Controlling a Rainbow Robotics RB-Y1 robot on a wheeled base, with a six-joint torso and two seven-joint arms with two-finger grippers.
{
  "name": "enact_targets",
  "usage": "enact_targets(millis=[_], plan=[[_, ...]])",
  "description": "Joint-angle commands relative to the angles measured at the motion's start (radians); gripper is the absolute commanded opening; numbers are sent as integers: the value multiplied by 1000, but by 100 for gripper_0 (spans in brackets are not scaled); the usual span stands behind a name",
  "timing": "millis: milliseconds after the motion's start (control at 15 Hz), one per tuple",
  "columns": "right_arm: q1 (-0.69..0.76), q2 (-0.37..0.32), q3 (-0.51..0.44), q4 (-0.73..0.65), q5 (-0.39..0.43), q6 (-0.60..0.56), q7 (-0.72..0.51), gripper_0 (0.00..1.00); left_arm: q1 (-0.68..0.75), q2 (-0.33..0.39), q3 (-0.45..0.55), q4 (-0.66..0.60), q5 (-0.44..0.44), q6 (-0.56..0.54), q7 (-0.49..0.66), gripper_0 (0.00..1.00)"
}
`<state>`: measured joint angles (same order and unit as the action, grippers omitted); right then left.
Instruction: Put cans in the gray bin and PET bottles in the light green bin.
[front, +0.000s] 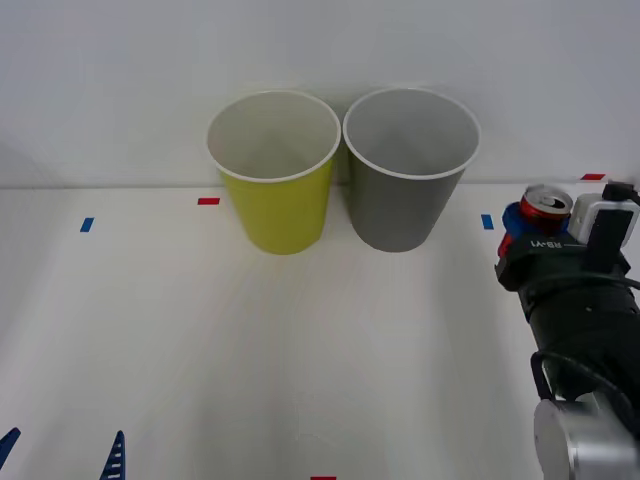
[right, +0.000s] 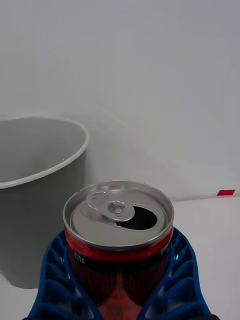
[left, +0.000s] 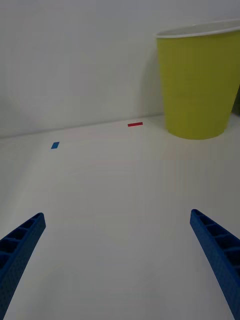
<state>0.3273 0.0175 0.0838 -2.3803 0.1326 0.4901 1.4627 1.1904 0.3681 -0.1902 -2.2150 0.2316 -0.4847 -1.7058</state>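
While your right gripper (right: 120, 295) pinched the red can (right: 119, 235) upright, clear of the desk (front: 300, 380), the gray bin (front: 410, 170) stood just beside it, not yet filled. Your left gripper (left: 120, 270) waited, spread.

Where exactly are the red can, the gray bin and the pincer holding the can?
red can (right: 119, 215), right wrist view: silver top.
gray bin (front: 405, 205), front view: outer wall.
right pincer (right: 119, 285), right wrist view: between fingertips.

- The light green bin (front: 273, 170) stands on the table (front: 300, 350) at the back, left of the gray bin (front: 409, 166) — just beside it.
- The can (front: 545, 205) sits right of both — between the right gripper (front: 535, 222) fingers.
- The left gripper (front: 60, 455) lies near the table's front left.
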Motion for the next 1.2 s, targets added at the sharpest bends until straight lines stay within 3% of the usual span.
enact_targets(millis=[67, 267, 600, 800, 933, 1200], plan=[[-70, 0, 65, -73, 168, 156, -133, 0, 0, 0, 0, 0, 0, 0, 0, 100], [-131, 0, 96, -86, 237, 242, -202, 0, 0, 0, 0, 0, 0, 0, 0, 100], [-284, 0, 99, -146, 220, 466, -194, 0, 0, 0, 0, 0, 0, 0, 0, 100], [-444, -56, 103, -146, 200, 634, -186, 0, 0, 0, 0, 0, 0, 0, 0, 100], [-542, -76, 76, -146, 142, 732, -180, 0, 0, 0, 0, 0, 0, 0, 0, 100], [-663, -129, 54, -80, 78, 763, -168, 0, 0, 0, 0, 0, 0, 0, 0, 100]])
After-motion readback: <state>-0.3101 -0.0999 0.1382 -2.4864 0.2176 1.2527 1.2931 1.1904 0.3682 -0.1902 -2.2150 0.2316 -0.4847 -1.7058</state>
